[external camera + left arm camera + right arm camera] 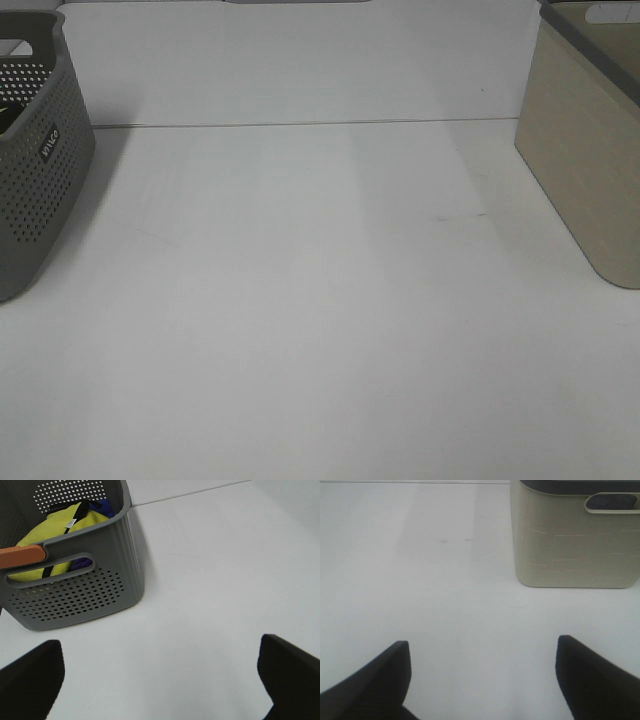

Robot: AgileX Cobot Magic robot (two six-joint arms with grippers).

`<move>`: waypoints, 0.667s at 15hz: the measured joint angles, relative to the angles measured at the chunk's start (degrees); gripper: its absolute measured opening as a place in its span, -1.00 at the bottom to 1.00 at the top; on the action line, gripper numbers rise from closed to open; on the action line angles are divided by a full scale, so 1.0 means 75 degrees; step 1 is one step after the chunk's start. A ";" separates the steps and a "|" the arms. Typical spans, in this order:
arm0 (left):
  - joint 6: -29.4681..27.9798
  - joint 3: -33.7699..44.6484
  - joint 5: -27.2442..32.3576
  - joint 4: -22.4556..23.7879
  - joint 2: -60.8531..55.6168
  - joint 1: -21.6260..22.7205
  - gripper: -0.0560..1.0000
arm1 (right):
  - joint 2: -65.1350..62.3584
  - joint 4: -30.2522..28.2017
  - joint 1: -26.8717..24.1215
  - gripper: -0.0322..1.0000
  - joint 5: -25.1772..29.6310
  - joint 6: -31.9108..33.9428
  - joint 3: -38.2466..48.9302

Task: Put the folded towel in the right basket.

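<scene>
- We judge the task either finished or not begun: both sets of jaws stand released and empty over the bare surface (320, 330).
- We see no folded towel; it may lie inside the right basket (570, 545), whose interior is hidden.
- Next, confirm its whereabouts.

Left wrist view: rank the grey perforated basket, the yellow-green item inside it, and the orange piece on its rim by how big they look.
1. Grey perforated basket, by far the largest.
2. Yellow-green item, partly hidden by the basket wall, so its full extent is unsure.
3. Orange piece, smallest, though the picture's edge cuts it off.
</scene>
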 joint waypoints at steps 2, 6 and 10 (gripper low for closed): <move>0.0000 0.0000 0.0000 0.0000 0.0000 0.0000 0.97 | 0.0000 0.0000 0.0000 0.50 0.0000 0.0000 0.0000; 0.0000 0.0000 0.0000 0.0000 0.0000 0.0000 0.97 | 0.0000 0.0000 -0.0176 0.50 0.0000 0.0000 0.0000; 0.0000 0.0000 0.0000 0.0000 0.0000 0.0000 0.97 | -0.0176 0.0000 -0.0328 0.50 0.0000 0.0000 0.0000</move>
